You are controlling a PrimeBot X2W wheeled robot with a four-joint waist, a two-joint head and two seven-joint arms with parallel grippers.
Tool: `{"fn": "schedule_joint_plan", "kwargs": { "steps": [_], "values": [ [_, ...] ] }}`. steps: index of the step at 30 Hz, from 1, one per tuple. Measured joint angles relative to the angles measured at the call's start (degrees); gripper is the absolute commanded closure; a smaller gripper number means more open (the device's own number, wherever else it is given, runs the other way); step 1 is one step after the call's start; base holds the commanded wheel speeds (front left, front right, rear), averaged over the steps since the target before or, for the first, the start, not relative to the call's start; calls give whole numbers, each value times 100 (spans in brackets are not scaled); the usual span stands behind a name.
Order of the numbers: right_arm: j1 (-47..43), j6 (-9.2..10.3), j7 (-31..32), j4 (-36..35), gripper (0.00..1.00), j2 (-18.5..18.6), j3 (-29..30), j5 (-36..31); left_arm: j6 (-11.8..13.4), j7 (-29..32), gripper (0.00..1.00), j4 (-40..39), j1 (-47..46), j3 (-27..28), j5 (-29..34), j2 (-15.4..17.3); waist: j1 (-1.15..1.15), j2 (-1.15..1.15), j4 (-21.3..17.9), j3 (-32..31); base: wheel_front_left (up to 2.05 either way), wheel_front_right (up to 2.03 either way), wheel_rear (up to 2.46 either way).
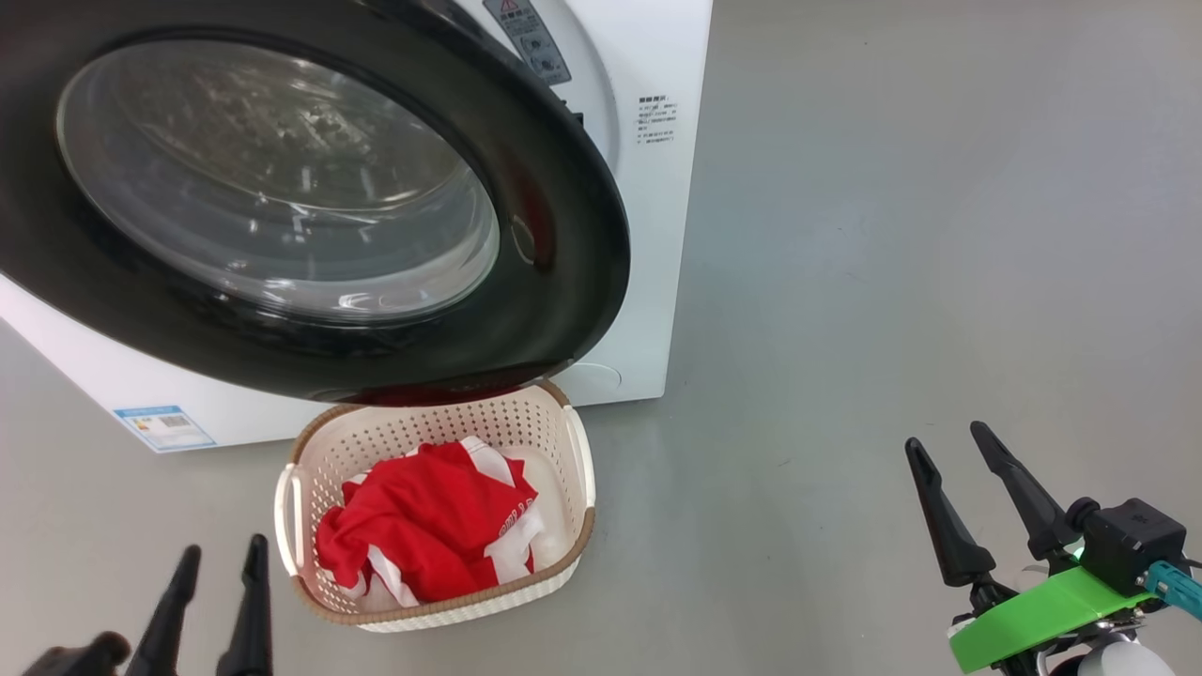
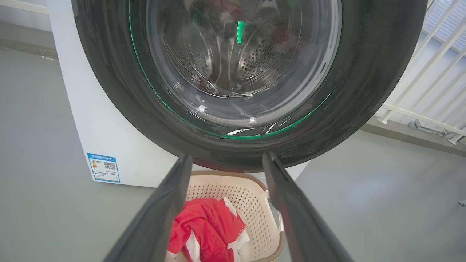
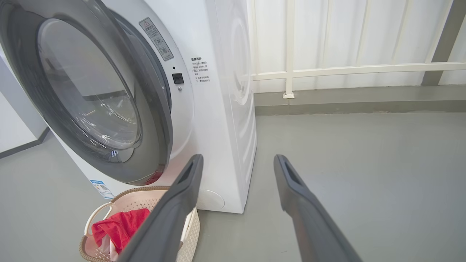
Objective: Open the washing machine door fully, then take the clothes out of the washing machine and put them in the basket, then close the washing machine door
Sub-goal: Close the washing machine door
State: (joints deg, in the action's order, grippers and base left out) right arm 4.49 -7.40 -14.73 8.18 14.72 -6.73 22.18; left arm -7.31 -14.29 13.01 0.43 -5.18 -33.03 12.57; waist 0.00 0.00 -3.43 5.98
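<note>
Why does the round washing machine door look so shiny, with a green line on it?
Left wrist view: the glossy washing machine door mirrors light, a thin green arc and spot, probably reflections. Head view: pale glare streaks on its glass, red of the clothes mirrored in the rim.

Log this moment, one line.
round black-rimmed glass door: ajar | red-and-white fabric clothes: in cream perforated plastic basket | left hand: open, empty | right hand: open, empty | pending: close door

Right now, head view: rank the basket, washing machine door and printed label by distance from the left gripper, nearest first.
1. basket, just right of the left gripper.
2. washing machine door, over the basket's far rim.
3. printed label, upper right on the washing machine.
</note>
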Motion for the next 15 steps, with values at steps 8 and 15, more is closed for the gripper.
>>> {"fn": "schedule_joint_plan", "kwargs": {
  "steps": [8, 15],
  "values": [
    [0, 0, 0, -9, 0, 2, 11, 0, 0, 0, 0, -255, 52, 209, 572, -218, 0, 0, 0, 18, 0, 0, 0],
    [0, 0, 0, -19, 0, 0, 31, -1, 0, 0, 0, -488, 52, 504, 882, -432, 0, 0, -1, 40, 0, 0, 0]
  ]
}}
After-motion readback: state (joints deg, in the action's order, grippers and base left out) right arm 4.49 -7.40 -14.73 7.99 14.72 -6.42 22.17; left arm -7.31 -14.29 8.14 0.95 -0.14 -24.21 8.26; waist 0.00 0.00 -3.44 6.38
